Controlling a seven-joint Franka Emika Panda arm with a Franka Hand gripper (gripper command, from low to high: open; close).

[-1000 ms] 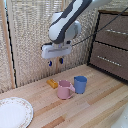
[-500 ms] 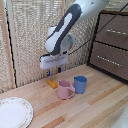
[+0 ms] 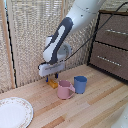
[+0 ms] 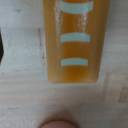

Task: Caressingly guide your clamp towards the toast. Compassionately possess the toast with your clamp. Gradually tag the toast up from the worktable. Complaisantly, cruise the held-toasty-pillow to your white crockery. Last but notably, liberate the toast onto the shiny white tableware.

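The toast [image 3: 52, 83] is a small orange-yellow slab lying flat on the wooden worktable [image 3: 95, 107], just behind the pink mug. My clamp [image 3: 53, 78] hangs directly over it, open, with its dark-blue fingers coming down on either side of the slab. In the wrist view the toast [image 4: 75, 40] fills much of the picture, showing pale blue stripes, and one dark finger [image 4: 1, 47] shows at the edge. The white crockery [image 3: 14, 112], a large round plate with a speckled rim, sits at the exterior view's lower left, well apart from the toast.
A pink mug [image 3: 65, 90] stands right in front of the toast, its rim [image 4: 59, 123] also showing in the wrist view. A blue cup [image 3: 80, 84] stands beside the mug. A dark drawer cabinet [image 3: 112, 45] is at the exterior view's right, and a woven screen [image 3: 25, 40] is behind.
The arm has lowered, bringing the clamp down close over the toast.
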